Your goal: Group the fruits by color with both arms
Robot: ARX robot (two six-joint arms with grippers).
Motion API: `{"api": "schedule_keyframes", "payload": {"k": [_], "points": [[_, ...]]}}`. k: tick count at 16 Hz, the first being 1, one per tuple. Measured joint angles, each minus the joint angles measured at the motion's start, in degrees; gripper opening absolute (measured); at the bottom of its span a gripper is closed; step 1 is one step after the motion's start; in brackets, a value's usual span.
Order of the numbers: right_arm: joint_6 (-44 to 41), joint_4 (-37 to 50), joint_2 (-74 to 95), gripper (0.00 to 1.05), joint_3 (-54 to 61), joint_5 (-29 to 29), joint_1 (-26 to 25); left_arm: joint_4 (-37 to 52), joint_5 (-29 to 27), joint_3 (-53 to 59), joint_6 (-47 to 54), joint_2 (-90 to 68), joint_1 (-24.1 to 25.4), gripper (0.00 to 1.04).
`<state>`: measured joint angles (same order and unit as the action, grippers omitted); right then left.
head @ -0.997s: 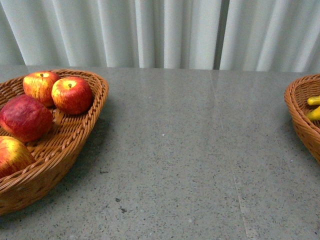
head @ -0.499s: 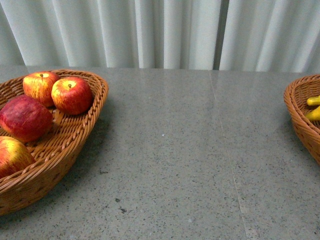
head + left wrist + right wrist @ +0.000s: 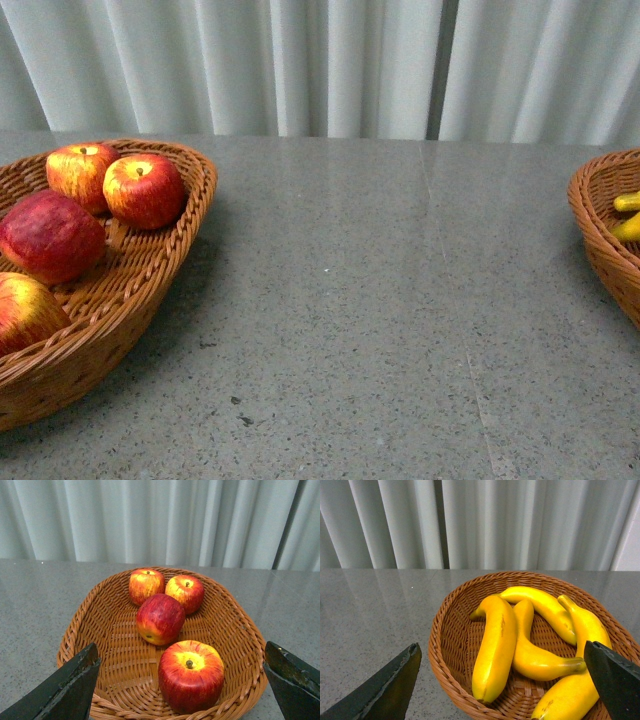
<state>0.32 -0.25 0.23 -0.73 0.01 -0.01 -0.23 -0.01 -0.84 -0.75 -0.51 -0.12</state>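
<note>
Several red apples (image 3: pixel 144 189) streaked with yellow lie in a wicker basket (image 3: pixel 170 255) at the left of the grey table. In the left wrist view the same apples (image 3: pixel 191 674) fill that basket (image 3: pixel 240 630); my left gripper (image 3: pixel 185 690) is open and empty, its jaws spread wide on the near side of the basket. Several yellow bananas (image 3: pixel 494 647) lie in a second wicker basket (image 3: pixel 442 645); my right gripper (image 3: pixel 505 690) is open and empty before it. In the front view only that basket's edge (image 3: pixel 592 235) and banana tips (image 3: pixel 627 215) show. Neither arm shows in the front view.
A grey speckled table (image 3: pixel 380 300) stretches between the two baskets. A pale pleated curtain (image 3: pixel 320 65) hangs along the table's far edge. A few small dark marks (image 3: pixel 240 410) lie on the table near the front.
</note>
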Motion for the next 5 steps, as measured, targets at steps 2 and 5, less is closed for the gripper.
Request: {"api": "schedule_keyframes", "payload": {"k": [2, 5], "points": [[-0.02, 0.00, 0.00, 0.98, 0.00, 0.00, 0.00, 0.00, 0.00, 0.00, 0.00, 0.00, 0.00, 0.98], [-0.02, 0.00, 0.00, 0.98, 0.00, 0.00, 0.00, 0.00, 0.00, 0.00, 0.00, 0.00, 0.00, 0.98]]}}
